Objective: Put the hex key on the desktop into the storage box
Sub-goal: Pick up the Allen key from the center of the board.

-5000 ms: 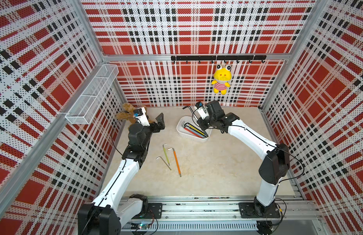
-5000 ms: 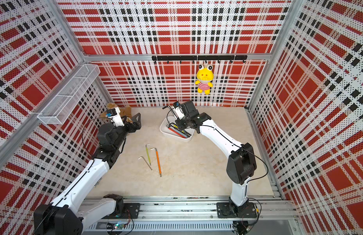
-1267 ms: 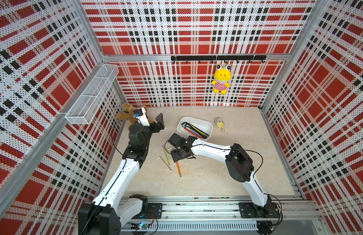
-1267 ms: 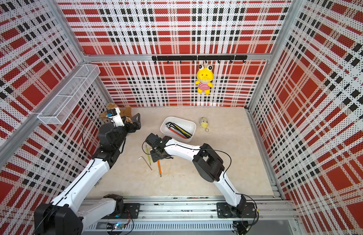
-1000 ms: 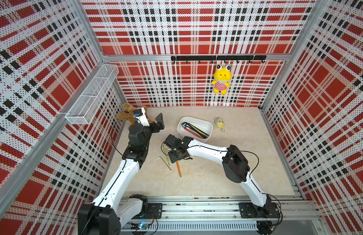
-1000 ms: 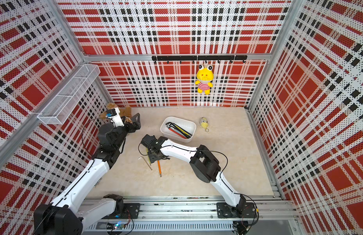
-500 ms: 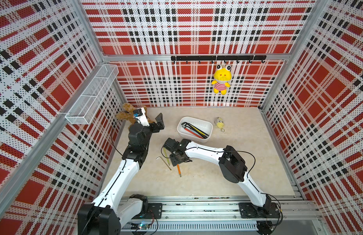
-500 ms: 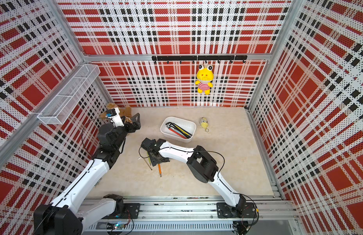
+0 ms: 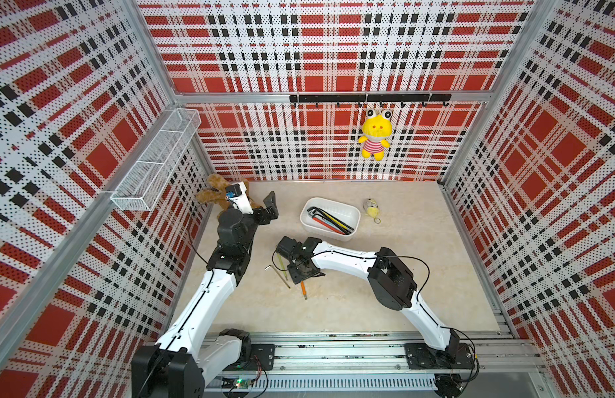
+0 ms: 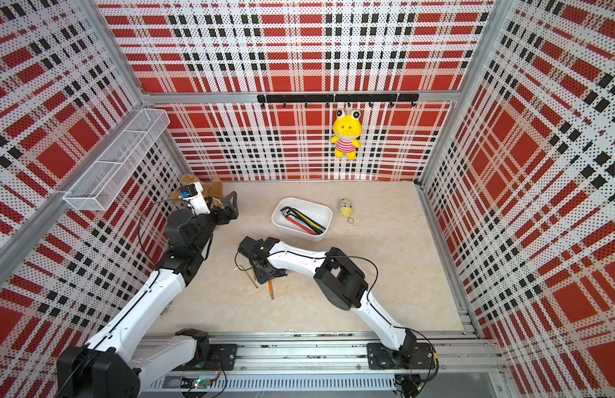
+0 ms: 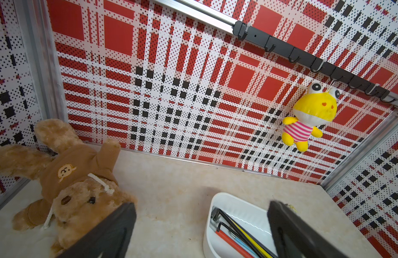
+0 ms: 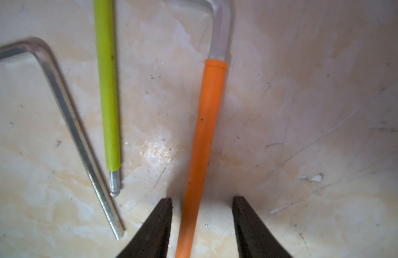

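Three hex keys lie on the desktop (image 9: pixel 385 293): an orange-sleeved hex key (image 12: pixel 202 134), a green-sleeved one (image 12: pixel 108 100) and a bare silver one (image 12: pixel 70 116). My right gripper (image 12: pixel 202 200) is low over them, open, its jaws straddling the orange sleeve with a gap on each side. In both top views it (image 9: pixel 300 274) covers most of the orange key (image 9: pixel 304 291). The white storage box (image 9: pixel 328 236) behind it holds several hex keys. My left gripper (image 11: pixel 202 205) stands open and empty by the teddy bear.
A brown teddy bear (image 9: pixel 211 196) lies in the back left corner. A small yellow keychain plush (image 9: pixel 371 208) sits right of the box. A yellow frog plush (image 9: pixel 375 134) hangs from the hook rail, and a wire basket (image 9: pixel 157 162) is on the left wall.
My right arm came from the box to the keys on the desktop, settled over the orange one, and its jaws have widened. The left arm has not moved.
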Tool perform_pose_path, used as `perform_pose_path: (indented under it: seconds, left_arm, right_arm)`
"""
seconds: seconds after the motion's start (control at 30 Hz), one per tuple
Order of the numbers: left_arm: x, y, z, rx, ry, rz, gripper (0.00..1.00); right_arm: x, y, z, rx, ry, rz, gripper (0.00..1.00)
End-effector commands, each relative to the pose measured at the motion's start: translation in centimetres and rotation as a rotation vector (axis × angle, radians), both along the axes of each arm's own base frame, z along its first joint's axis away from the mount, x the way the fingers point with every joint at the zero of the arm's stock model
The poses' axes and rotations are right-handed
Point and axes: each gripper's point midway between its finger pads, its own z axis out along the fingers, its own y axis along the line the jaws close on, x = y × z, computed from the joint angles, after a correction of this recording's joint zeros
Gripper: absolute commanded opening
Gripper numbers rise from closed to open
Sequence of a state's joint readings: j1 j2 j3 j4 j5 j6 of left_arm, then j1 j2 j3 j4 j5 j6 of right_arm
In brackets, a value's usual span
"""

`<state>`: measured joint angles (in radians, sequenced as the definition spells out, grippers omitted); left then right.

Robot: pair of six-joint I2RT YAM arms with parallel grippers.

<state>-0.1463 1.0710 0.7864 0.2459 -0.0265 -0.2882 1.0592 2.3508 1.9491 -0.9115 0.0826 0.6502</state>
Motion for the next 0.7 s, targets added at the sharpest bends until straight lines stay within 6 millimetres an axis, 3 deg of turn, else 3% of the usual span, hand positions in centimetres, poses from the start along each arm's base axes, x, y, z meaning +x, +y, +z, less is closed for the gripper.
perform_pose_path:
  seconds: [0.0, 0.17, 0.33, 0.53, 0.67]
  left_arm:
    - [-0.4, 0.3, 0.6, -0.004, -0.016, 0.005, 0.99]
    - [-0.5, 0.2, 0.6, -0.004, -0.017, 0.004, 0.99]
    - [-0.5, 0.3, 0.5, -0.002, -0.015, 0.007, 0.99]
    - [-0.6, 0.2, 0.6, -0.001, -0.016, 0.007, 0.99]
    - [-0.6, 0.2, 0.7, -0.001, -0.017, 0.007, 0.99]
  right_arm:
    - [-1.2, -0.8, -1.9, -0.052, 0.049, -0.004, 0.47]
    - [-1.6, -1.5, -2.4, -0.077, 0.061, -0.003, 0.28]
    - [-1.9, -1.8, -2.8, -0.083, 0.072, 0.007, 0.0]
    - [-1.0, -2.6, -2.2, -0.09, 0.045, 0.001, 0.0]
    - [-0.2, -2.6, -0.7, -0.043, 0.016, 0.018, 0.0]
